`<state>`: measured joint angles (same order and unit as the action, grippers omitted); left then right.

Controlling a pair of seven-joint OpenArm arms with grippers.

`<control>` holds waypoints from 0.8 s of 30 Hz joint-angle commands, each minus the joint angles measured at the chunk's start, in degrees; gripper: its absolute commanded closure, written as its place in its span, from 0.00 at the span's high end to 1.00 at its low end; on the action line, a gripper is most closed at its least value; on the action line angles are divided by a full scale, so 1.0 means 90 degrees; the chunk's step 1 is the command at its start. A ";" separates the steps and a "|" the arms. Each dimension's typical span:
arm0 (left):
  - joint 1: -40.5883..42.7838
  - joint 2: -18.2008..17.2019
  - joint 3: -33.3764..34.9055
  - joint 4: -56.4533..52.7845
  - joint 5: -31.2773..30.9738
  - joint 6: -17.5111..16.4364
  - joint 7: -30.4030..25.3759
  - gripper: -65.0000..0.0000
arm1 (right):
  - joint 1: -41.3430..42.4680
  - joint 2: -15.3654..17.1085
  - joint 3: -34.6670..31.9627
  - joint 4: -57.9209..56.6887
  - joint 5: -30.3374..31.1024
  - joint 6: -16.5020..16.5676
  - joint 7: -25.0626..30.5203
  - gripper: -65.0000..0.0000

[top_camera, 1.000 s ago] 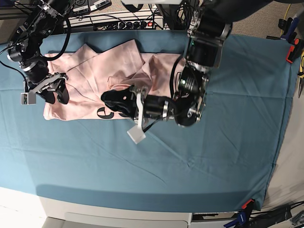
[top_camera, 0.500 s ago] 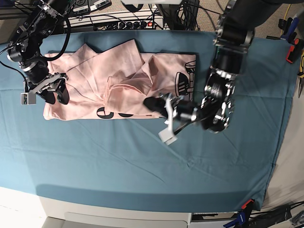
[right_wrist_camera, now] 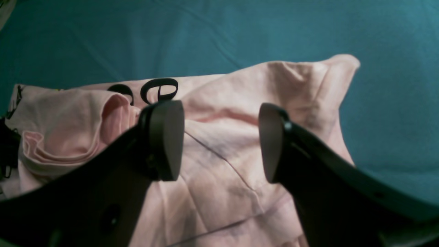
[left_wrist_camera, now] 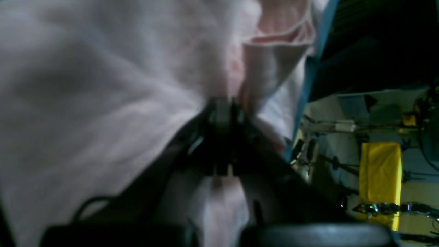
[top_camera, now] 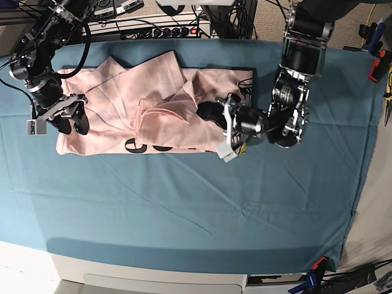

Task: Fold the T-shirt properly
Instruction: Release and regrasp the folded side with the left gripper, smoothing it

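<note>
The pale pink T-shirt (top_camera: 141, 92) lies crumpled on the back left of the table, with black lettering (top_camera: 138, 146) showing along its front edge. My left gripper (top_camera: 206, 113) lies low at the shirt's right part. In the left wrist view it (left_wrist_camera: 223, 111) is shut and empty over the pink fabric (left_wrist_camera: 103, 85). My right gripper (top_camera: 72, 125) is open over the shirt's left edge. In the right wrist view its jaws (right_wrist_camera: 219, 140) stand wide apart just above the shirt (right_wrist_camera: 223, 192), holding nothing.
A teal cloth (top_camera: 184, 208) covers the table. Cables and a power strip (top_camera: 153, 27) run along the back edge. Tools and clamps (top_camera: 376, 61) hang at the right edge, and a clamp (top_camera: 318, 264) sits at the front right corner.
My left gripper has moved right across the shirt, then a little toward the back, uncovering the shirt's middle. The right arm has not moved.
</note>
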<state>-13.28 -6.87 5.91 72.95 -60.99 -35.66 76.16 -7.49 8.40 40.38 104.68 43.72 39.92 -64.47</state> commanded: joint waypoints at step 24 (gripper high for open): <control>0.0236 0.1144 0.0121 0.0124 -0.0265 -0.0170 -0.0029 0.00 | 0.0058 0.0092 0.0019 0.0107 0.0136 0.0009 0.0172 0.53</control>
<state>-9.69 2.96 6.81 73.12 -61.71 -36.71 76.62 -7.49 8.40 40.38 104.71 43.70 39.92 -64.47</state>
